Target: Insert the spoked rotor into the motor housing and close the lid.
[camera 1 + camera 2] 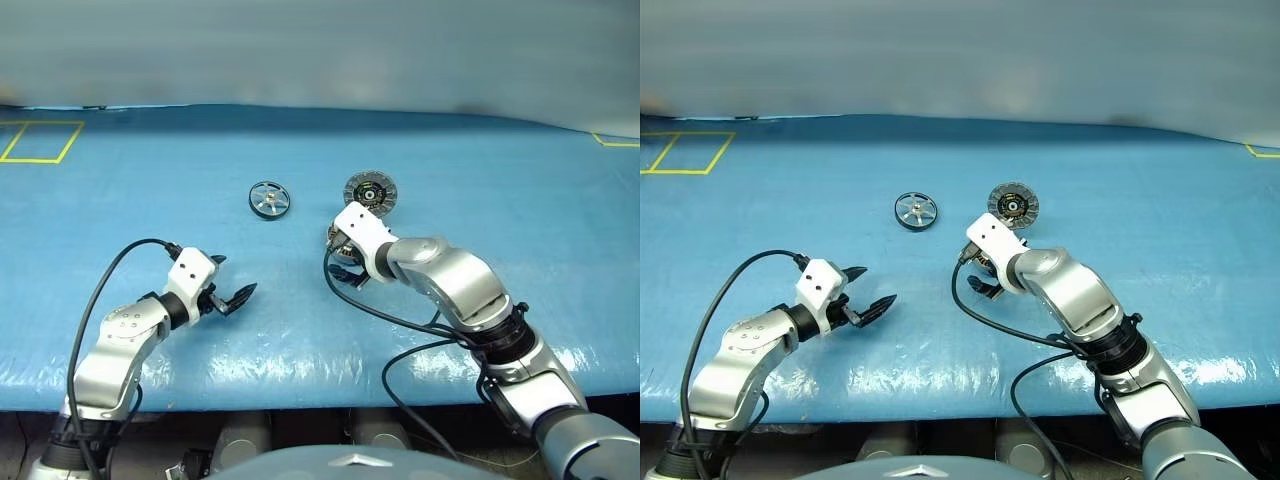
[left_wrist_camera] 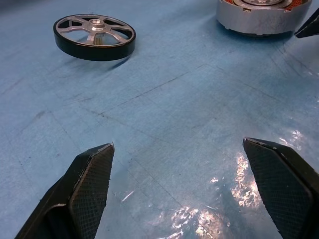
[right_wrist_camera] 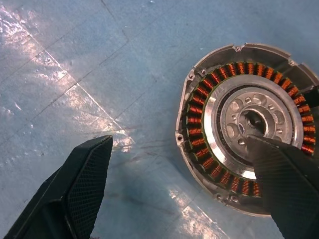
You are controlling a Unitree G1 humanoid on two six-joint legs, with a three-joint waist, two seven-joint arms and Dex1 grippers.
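Note:
The spoked rotor (image 1: 269,198), a silver wheel with a dark rim, lies flat on the blue table, left of the motor housing. The housing (image 3: 244,124) shows its ring of copper windings and silver centre. Its ribbed grey lid (image 1: 371,191) stands open just behind it. My right gripper (image 3: 178,139) hangs open over the housing's near-left edge, with one fingertip (image 3: 279,169) above the silver centre and the other over bare table. My left gripper (image 2: 178,144) is open and empty near the table's front left, pointing toward the rotor (image 2: 94,36) and the housing (image 2: 261,17).
The blue table cover (image 1: 500,180) is shiny and wrinkled near its front edge. Yellow tape squares (image 1: 40,141) mark the far left and far right corners. Black cables loop from both wrists over the table's front.

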